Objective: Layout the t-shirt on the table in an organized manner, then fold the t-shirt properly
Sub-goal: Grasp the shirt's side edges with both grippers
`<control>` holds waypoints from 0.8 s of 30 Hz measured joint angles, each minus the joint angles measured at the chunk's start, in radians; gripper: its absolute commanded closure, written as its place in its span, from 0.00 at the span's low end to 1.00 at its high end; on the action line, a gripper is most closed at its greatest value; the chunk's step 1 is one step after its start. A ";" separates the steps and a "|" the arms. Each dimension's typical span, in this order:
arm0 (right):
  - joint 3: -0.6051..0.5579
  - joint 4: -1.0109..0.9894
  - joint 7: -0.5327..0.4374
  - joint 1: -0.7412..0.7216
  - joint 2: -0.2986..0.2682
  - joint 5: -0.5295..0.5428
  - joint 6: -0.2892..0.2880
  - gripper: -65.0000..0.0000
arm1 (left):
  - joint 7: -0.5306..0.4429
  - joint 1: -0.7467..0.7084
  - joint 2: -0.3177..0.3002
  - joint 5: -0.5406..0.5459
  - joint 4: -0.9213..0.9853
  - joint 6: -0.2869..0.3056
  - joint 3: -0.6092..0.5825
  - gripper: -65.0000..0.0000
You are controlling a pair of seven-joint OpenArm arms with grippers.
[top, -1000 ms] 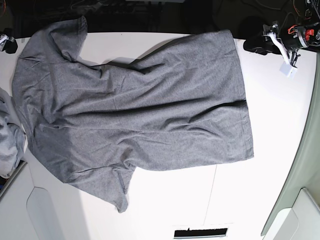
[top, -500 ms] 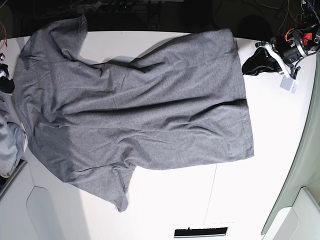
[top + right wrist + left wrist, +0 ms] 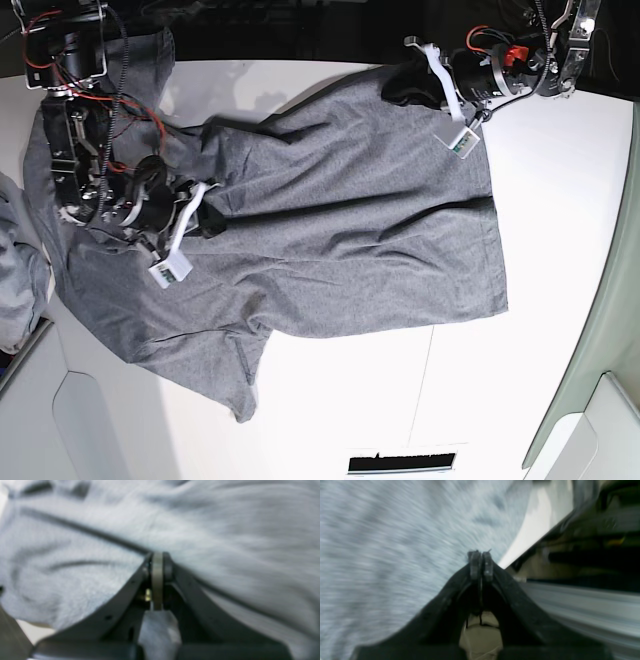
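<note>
Two Hands Closed Over the Shirt

Both hands were closed, jaws together. The left hand [image 3: 400,85] sat at the far hem corner of the t-shirt [image 3: 330,220]; whether cloth was pinched, blur hid. The right hand [image 3: 205,222] lay on the chest area, fabric beneath it. Between them the shirt's long axis ran across the desk [image 3: 560,250], creased. No containers showed.

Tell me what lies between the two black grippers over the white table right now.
In the base view, only wrinkled heather-grey cotton t-shirt spans the stretch from the right gripper to the left gripper; no other object lies there.
</note>
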State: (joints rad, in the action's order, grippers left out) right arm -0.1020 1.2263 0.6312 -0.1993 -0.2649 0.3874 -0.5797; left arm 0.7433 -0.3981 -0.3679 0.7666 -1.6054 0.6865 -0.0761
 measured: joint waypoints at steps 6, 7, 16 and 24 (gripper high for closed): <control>-0.122 -0.228 -0.193 -0.092 0.027 -0.073 0.014 1.00 | -0.033 0.041 -0.026 -0.085 0.091 0.018 -0.001 0.98; -0.122 -0.258 -0.225 -0.102 0.030 -0.082 0.014 1.00 | -0.045 0.051 -0.035 -0.090 0.111 0.025 -0.002 0.98; -0.123 -0.356 -0.256 -0.207 0.033 -0.138 0.087 1.00 | -0.138 0.185 -0.144 -0.080 0.298 0.050 -0.002 0.98; -0.126 -0.362 -0.230 -0.248 0.035 -0.167 0.114 1.00 | -0.116 0.252 -0.176 -0.106 0.306 0.032 -0.003 0.98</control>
State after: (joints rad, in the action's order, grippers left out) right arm -0.2276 0.8646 0.4015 -0.4469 -0.2295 0.2203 -0.4660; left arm 0.6273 -0.1459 -0.5442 0.6601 -1.2991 0.7181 -0.0788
